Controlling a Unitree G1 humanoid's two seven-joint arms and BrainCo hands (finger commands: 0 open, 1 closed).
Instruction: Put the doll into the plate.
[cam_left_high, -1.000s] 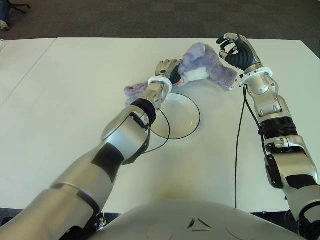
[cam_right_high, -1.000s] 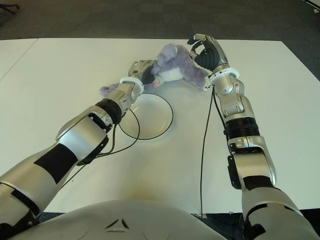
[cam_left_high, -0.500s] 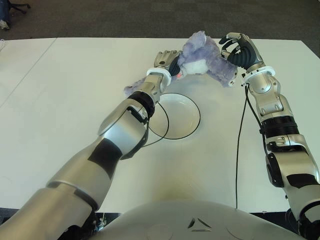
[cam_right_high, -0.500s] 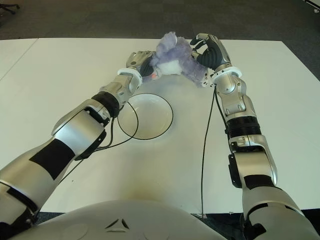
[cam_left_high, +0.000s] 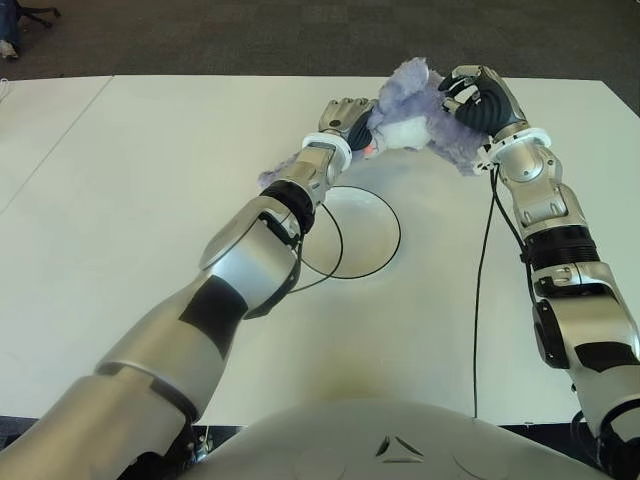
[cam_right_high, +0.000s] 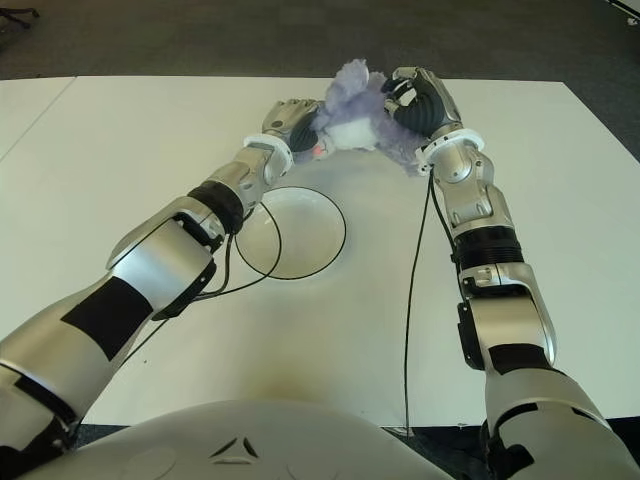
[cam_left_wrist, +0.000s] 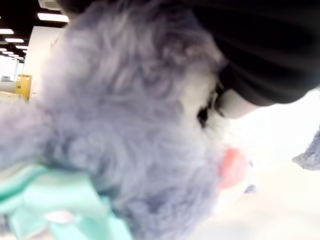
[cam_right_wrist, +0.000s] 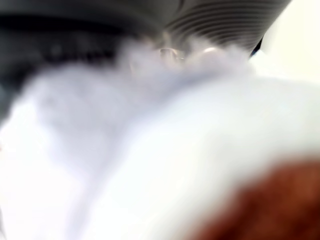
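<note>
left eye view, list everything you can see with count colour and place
doll: 1, purple-grey with white front, held by the left hand beyond the plate's far rim
plate: 1, white with dark rim, mid-table, nothing in it
table: 1, white, fills the view
cable: 1, black, beside the right arm
floor: dark grey, behind the table
left hand: 1, silver, grasping the doll's left side
right hand: 1, black and silver, at the doll's right side

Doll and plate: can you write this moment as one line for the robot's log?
doll: held up by left hand | plate: on table, without doll | step: not placed yet
</note>
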